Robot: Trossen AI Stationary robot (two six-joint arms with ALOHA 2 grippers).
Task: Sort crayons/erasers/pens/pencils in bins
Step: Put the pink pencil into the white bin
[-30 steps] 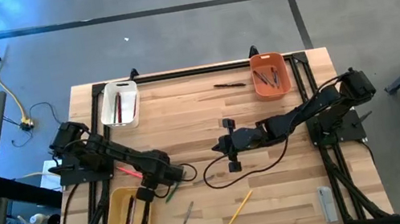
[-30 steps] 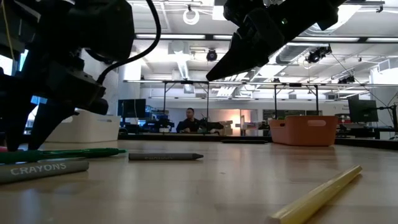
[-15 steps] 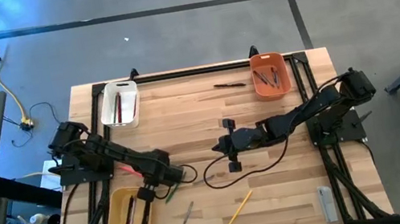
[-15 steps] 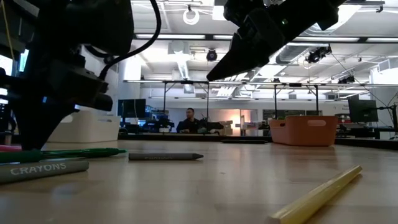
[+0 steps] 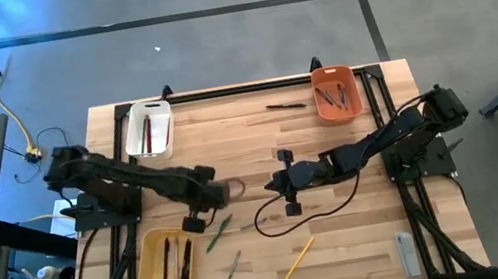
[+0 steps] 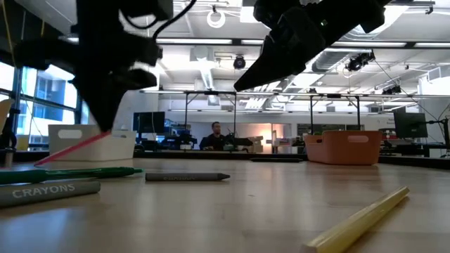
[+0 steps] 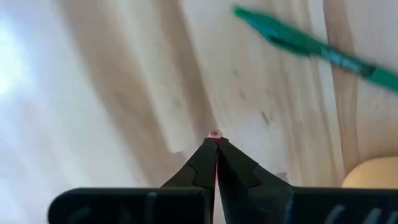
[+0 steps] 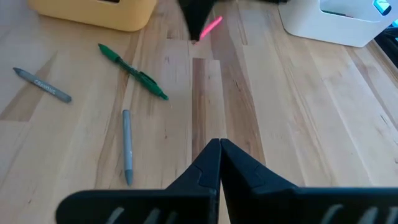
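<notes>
My left gripper (image 5: 195, 221) hangs over the table beside the yellow bin (image 5: 151, 278), shut on a pink stick (image 6: 70, 149). A green pen (image 5: 219, 232), a grey crayon (image 5: 234, 264) and a yellow pencil (image 5: 298, 260) lie flat on the wood near the front. A black pen (image 5: 286, 106) lies at the far side between the white bin (image 5: 138, 143) and the orange bin (image 5: 350, 107). Sticks lie in all three bins. My right gripper (image 5: 277, 183) hovers shut and empty over the table's middle. My left gripper pinches the pink stick near one end (image 7: 214, 134) between its two fingertips. The fingers come from above and point down. The stick slants down and away from the fingers, and its free end (image 6: 39, 161) looks lifted off the table.
A grey flat bar (image 5: 407, 255) lies at the front right corner. A black cable (image 5: 292, 215) loops above the table from my right arm. Bare wood stretches across the middle and right of the table.
My left gripper has shut on the pink stick, which lay on the wood by the yellow bin. It has then risen and gone toward the table's far edge and a little right. The stick has come up off the table and now hangs slanted.
</notes>
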